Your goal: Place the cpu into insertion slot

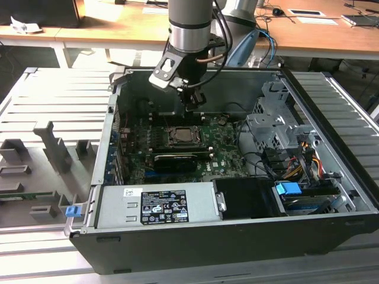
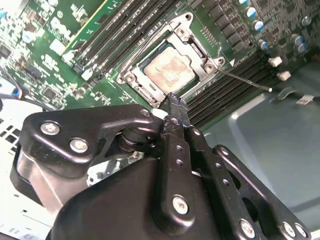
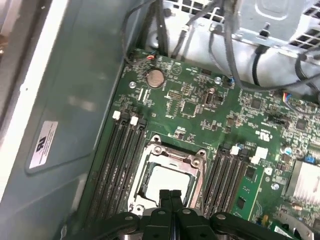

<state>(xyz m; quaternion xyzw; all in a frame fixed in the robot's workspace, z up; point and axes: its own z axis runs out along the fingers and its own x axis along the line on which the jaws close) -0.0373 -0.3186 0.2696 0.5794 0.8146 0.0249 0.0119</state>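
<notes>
Chip (image 2: 169, 68) is seen seated flat in the socket (image 2: 150, 90), near the motherboard's (image 3: 200, 107) middle. Hand (image 2: 174, 105) is held just above, fingers pressed together, nothing gripped; judged released, frame not clamped.

The hand (image 3: 170, 196) hangs over the slot (image 3: 167, 175) with its two black fingertips (image 3: 164, 196) pressed together, nothing between them. Under them the cpu (image 3: 167, 180) lies flat inside the slot's silvery frame on the green board (image 3: 200, 105). Black memory slots (image 3: 117, 160) run along both sides of the frame, and a coin battery (image 3: 155, 77) sits farther up the board near the grey case wall (image 3: 75, 90).
</notes>
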